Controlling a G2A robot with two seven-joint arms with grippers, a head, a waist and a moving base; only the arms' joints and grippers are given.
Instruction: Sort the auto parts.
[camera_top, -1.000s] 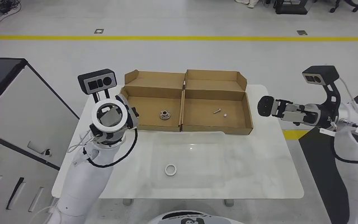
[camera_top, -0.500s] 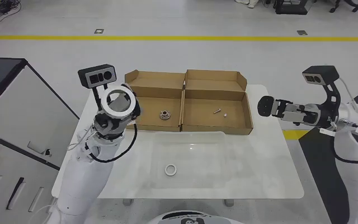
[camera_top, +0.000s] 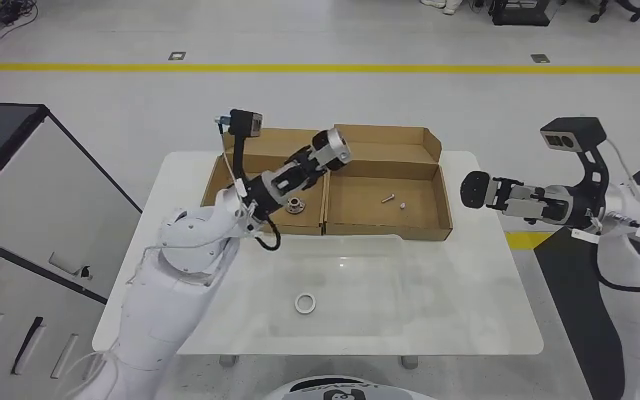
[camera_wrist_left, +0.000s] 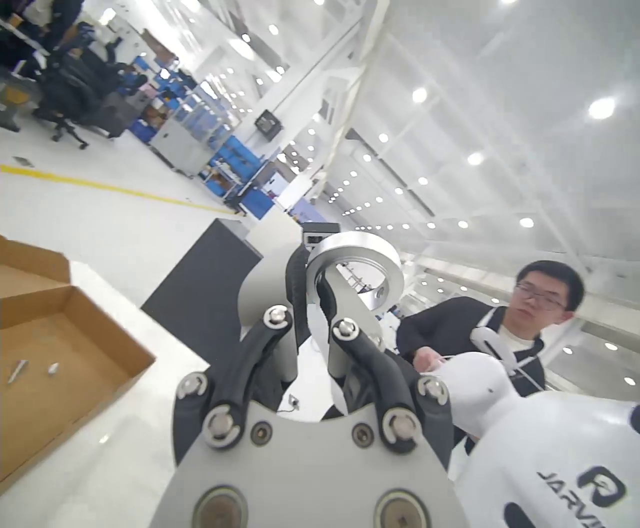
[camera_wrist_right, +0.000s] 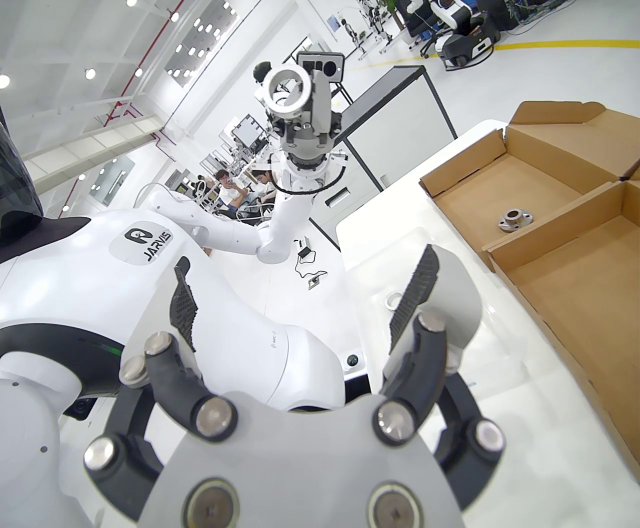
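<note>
- My left fingers (camera_wrist_left: 327, 302) were clenched on the metal ring (camera_wrist_left: 355, 243), above the cardboard box (camera_top: 390, 233) at the table's (camera_top: 420, 290) far edge.
- I judged this the placing step; next I had to pick a compartment, lower the ring and let go.
- My right fingers (camera_wrist_right: 415, 290) hung released off the table's right edge.

Cardboard box (camera_top: 420, 215) is reading plain brown in both compartments. Aluminium ring (camera_wrist_left: 356, 272) in the left gripper (camera_wrist_left: 311, 281) is showing bright silver with a machined sheen. Flange hub (camera_wrist_right: 512, 220) is looking dull grey metal with a darker bore. Small ring (camera_top: 305, 302) at 6 o'clock on the table (camera_top: 450, 300) is coming up white on glossy white. Screw (camera_top: 387, 198) is showing silver, and the bit (camera_top: 402, 204) beside it pale. Right gripper (camera_wrist_right: 305, 265) is showing black fingers (camera_wrist_right: 412, 290) with ribbed pads and silver bolts. Floor line (camera_top: 400, 68) at 12 o'clock is running yellow on light grey.
</note>
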